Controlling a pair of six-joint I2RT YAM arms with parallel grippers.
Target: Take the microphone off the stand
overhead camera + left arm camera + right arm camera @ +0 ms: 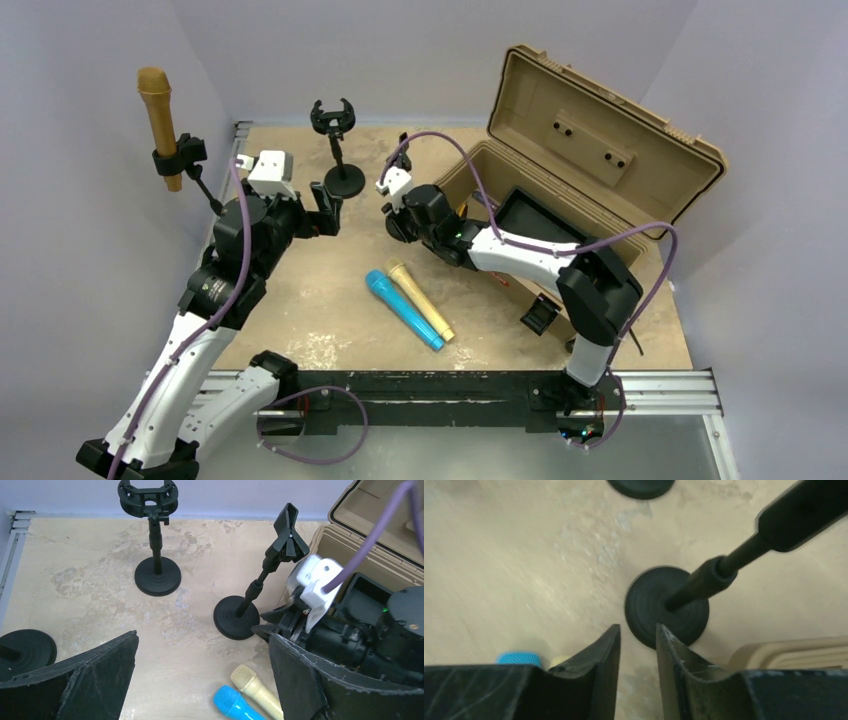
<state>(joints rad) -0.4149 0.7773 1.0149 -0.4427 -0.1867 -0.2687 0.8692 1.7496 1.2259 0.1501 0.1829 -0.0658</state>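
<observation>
My left arm (pixel 215 290) reaches forward along the left side, elbow bent. The left end effector (pixel 203 637) points right, its fingers (pixel 100 672) spread wide with nothing between them. My right arm (pixel 520 255) folds leftward from its base, wrist tipped downward. The right end effector (pixel 638 630) has its fingers drawn nearly together, gripping nothing.

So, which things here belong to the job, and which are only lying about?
For the job:
brown microphone
left stand, which holds it

Lying about:
blue microphone
cream microphone
empty back stand
empty right stand
open tan case
</observation>
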